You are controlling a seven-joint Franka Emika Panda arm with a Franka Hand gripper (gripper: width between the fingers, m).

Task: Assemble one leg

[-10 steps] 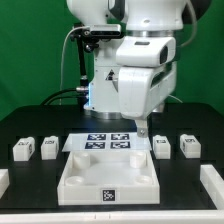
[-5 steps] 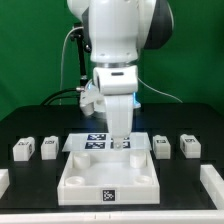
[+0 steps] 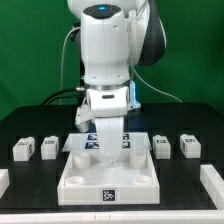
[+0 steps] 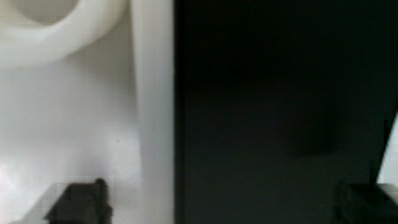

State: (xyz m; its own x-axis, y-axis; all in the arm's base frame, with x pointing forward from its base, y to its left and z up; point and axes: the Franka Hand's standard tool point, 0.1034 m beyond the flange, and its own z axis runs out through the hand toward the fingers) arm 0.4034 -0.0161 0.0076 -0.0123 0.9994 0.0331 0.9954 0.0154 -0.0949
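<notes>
Fingers [image 4: 79, 205] spread, empty, low over white tray [image 3: 110, 176] edge

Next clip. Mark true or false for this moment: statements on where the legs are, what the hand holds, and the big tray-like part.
1. Four legs lie on the table, two on each side of the tray-like part. True.
2. The hand grips one of the legs. False: its fingers stand apart with nothing between them.
3. The tray-like part bears a tag on its front wall. True.
4. One of the legs stands in a socket of the tray-like part. False: none shows in it; all four lie apart from it.
</notes>
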